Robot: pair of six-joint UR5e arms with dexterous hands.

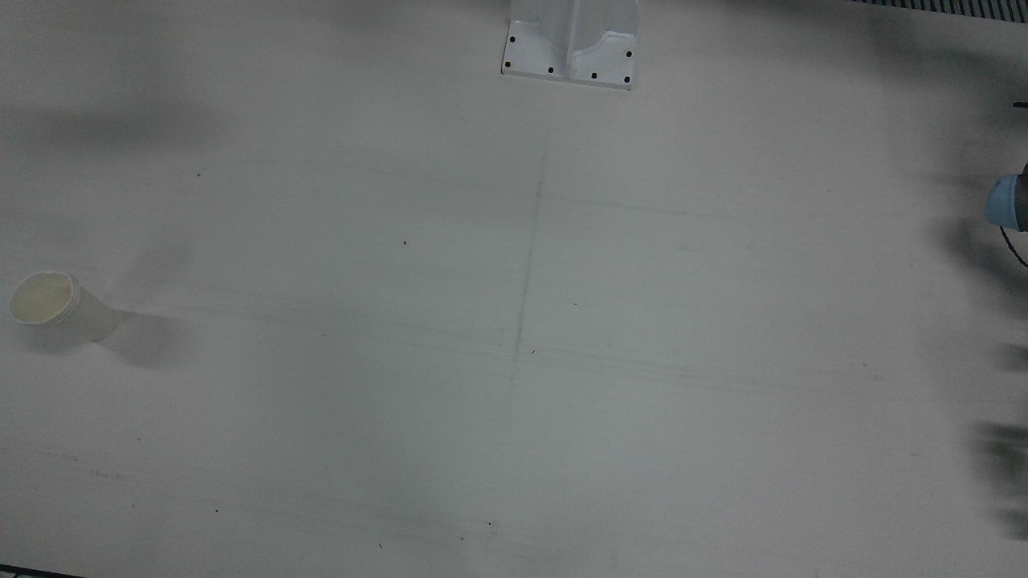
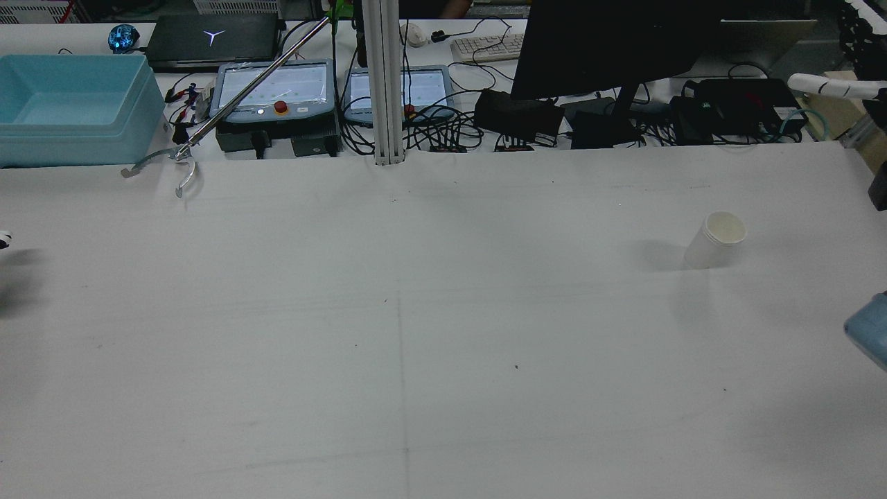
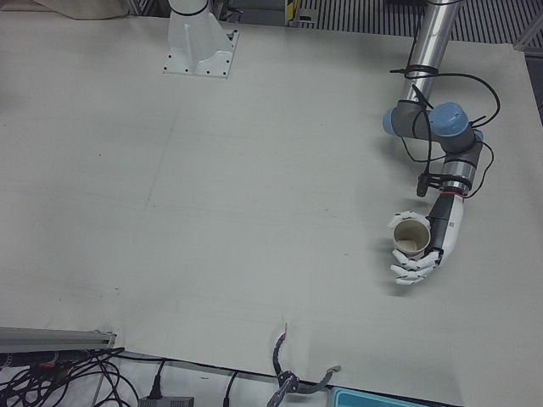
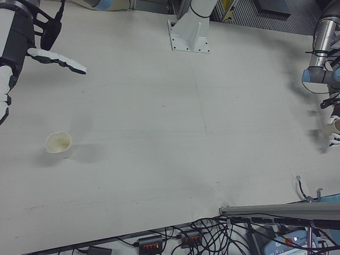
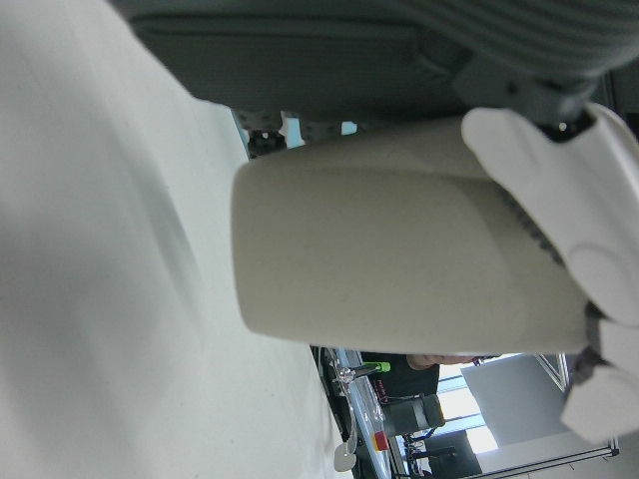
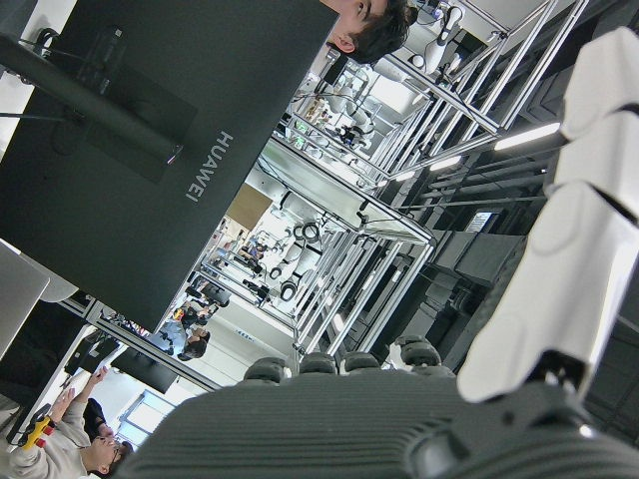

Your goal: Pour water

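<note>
Left hand (image 3: 417, 256) is wrapping its fingers around an upright paper cup (image 3: 411, 238), mouth facing up, at the 3 o'clock edge of the left-front view, under the bent left arm (image 3: 433, 123). In the left hand view the held cup's wall (image 5: 399, 239) is filling the picture, with white fingers (image 5: 589, 200) pressing on its upper part near the rim. Whether it is carrying water cannot be told.

Right hand (image 4: 21, 50) is hovering at 10 o'clock in the right-front view, fingers spread wide and holding nothing. It is well apart from the second paper cup (image 4: 58, 144), which lies toward 5 o'clock from that hand in the same view.

White table (image 2: 416, 333) is carrying this second cup (image 2: 715, 240) upright on the robot's right half, at about 2 o'clock from the table's middle in the rear view and near 9 o'clock in the front view (image 1: 56, 305). It appears to be empty.

Judged from these views, the deciding relation is the wide crossing between the two cups: the held cup is sitting at the robot's far left, the standing cup at its far right, with nearly the whole table between them. The right hand is the nearer to the standing cup. Both cups' long axes are running vertical, so the held cup is not yet tipping; pouring would call for bringing the mouths close and then tilting the held cup.
</note>
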